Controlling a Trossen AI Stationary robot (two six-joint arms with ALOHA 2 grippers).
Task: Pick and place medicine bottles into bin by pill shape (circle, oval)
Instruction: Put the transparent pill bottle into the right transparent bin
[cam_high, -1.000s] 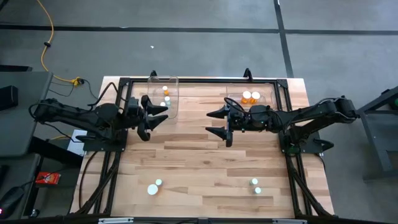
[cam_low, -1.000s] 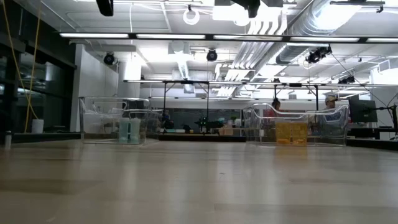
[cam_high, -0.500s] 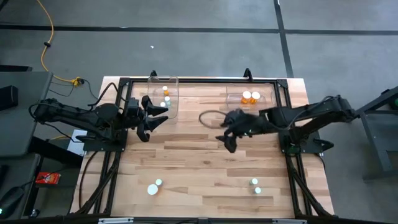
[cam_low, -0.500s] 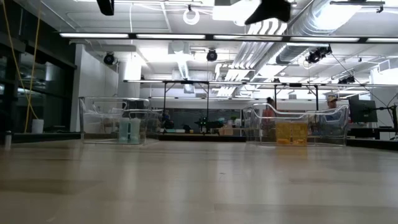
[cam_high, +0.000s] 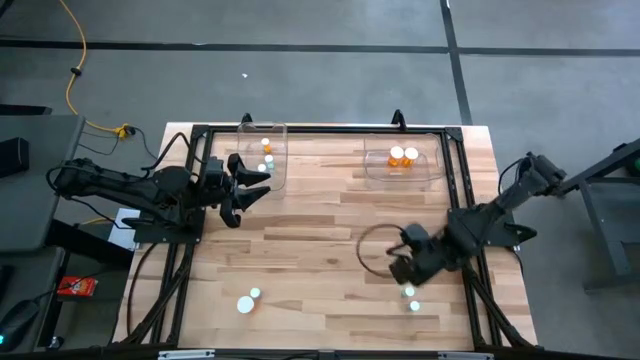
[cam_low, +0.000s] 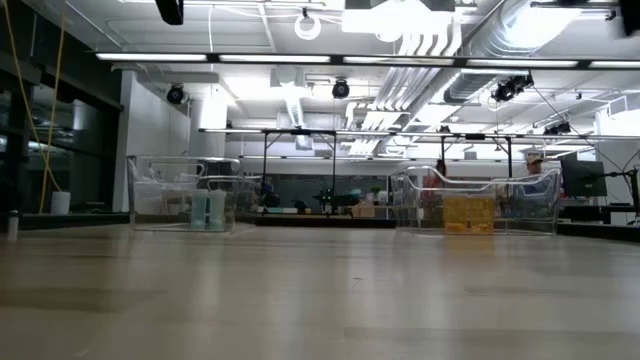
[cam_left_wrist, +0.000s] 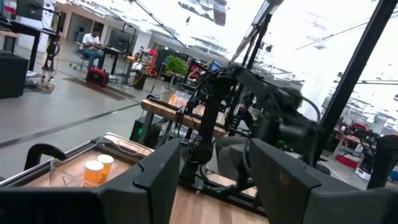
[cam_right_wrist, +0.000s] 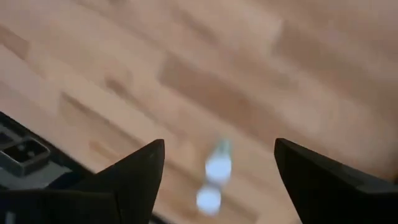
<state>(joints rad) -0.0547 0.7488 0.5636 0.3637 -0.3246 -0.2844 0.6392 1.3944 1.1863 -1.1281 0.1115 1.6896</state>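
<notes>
Two white-capped medicine bottles (cam_high: 409, 292) (cam_high: 415, 306) stand upright on the table near its near right corner. In the right wrist view they show as a blurred pair (cam_right_wrist: 217, 167) (cam_right_wrist: 208, 198). My right gripper (cam_high: 400, 265) (cam_right_wrist: 219, 143) hangs open above the table, pointing down, just to the far side of them and touching nothing. Another two bottles (cam_high: 250, 299) stand at the near left. My left gripper (cam_high: 262, 184) (cam_left_wrist: 214, 149) waits open and level beside the left bin (cam_high: 262, 150).
The clear left bin at the far left holds a few bottles. A clear right bin (cam_high: 400, 160) at the far right holds orange bottles (cam_left_wrist: 94, 171). Black frame rails (cam_high: 465, 290) run along the table's sides. Bare wood lies across the middle (cam_high: 320, 250).
My right gripper has swung from the table's far middle toward the near right corner. It has sunk a long way, tipped from level to pointing down, and rolled about its own line. It has stayed open. The bottles have not moved.
</notes>
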